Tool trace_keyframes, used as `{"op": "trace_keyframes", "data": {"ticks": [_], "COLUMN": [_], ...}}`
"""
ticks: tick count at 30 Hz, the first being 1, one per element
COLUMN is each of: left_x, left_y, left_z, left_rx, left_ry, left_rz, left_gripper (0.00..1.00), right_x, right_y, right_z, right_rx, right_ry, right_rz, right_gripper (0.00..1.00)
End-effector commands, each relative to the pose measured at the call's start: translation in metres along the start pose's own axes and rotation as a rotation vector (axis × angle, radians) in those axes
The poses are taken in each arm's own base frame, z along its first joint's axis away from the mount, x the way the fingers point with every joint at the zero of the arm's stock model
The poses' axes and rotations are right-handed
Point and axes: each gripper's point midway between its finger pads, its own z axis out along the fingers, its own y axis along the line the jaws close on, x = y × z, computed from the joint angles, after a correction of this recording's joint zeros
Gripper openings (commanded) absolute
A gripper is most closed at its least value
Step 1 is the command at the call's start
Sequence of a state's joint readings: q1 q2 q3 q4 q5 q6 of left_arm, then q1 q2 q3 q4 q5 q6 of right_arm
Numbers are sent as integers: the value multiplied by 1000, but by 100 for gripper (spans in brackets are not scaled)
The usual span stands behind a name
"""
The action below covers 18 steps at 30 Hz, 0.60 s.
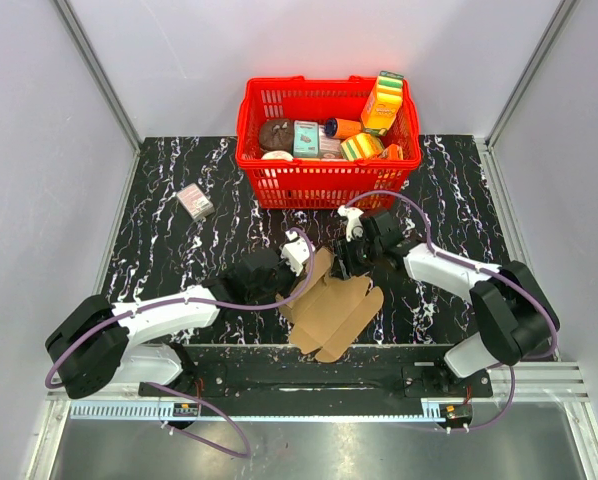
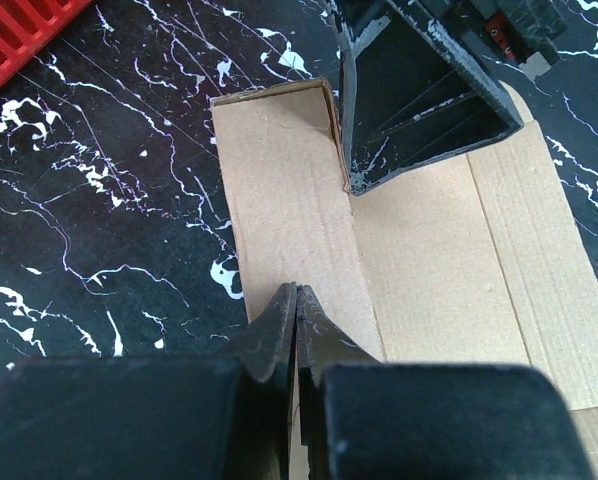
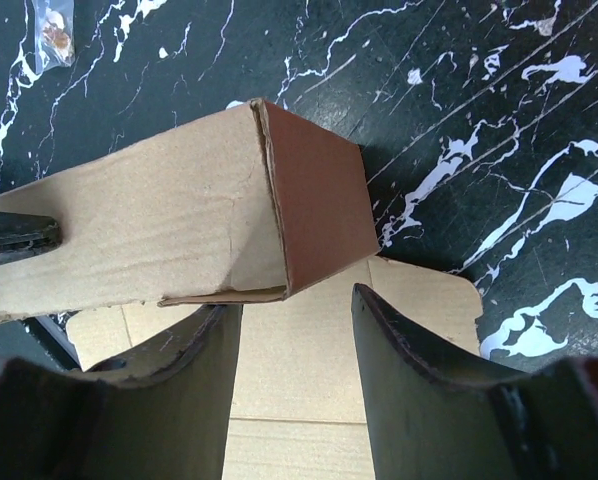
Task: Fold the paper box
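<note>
Two arms, the left (image 1: 169,315) and the right (image 1: 444,268), reach from the near edge over a black, white-veined tabletop (image 1: 179,260). A red basket (image 1: 279,185) stands at the far side, holding printed packages (image 1: 383,100) and other goods too small to tell apart.

The paper box (image 1: 339,305) lies on the tabletop just nearer than the basket, between the two arms. Most of it is flat, but one long panel is lifted off the rest, with a short end flap bent down at its tip. In the top view the grippers cover the part of it closest to the basket.

The left gripper (image 2: 296,305), nearer than the basket's left half, has its jaws clenched on the edge of the lifted panel. The right gripper (image 3: 297,300), nearer than the basket's right half, has its jaws released and spread wide, with one tip at the crease beside the bent flap.

A small pinkish-grey box (image 1: 195,202) lies just left of the basket, well apart from the paper box. A clear packet (image 3: 51,30) is cut off at the edge of the right wrist view, and its contents are hard to make out.
</note>
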<state>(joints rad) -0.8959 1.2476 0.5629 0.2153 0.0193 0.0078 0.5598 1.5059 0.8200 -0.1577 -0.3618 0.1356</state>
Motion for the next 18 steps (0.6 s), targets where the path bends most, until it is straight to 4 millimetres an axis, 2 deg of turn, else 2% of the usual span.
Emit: {"op": "trace_keyframes", "data": {"ticks": [1,4,5,18], "left_x": [-9,-10,-12,-10], "left_y": [2,7,8,12], "left_z": [0,-1,-1,2], "left_rx": [-15,-39,-46,-60], "left_ry": [-7,-9,-12,15], "left_rz": [7,11,11,24], "left_gripper": [0,0,0,0], "right_x": [-20,-17,-23,-27], "right_y": [-1,-4,-3,-6], "right_z": [7,9,9,24], "right_rx": [13,19,14,-10], "right_ry": [-96,-101,-131,-210], "right_rz": [-36,-38,-48,-93], "right_gripper": [54,55,55,58]}}
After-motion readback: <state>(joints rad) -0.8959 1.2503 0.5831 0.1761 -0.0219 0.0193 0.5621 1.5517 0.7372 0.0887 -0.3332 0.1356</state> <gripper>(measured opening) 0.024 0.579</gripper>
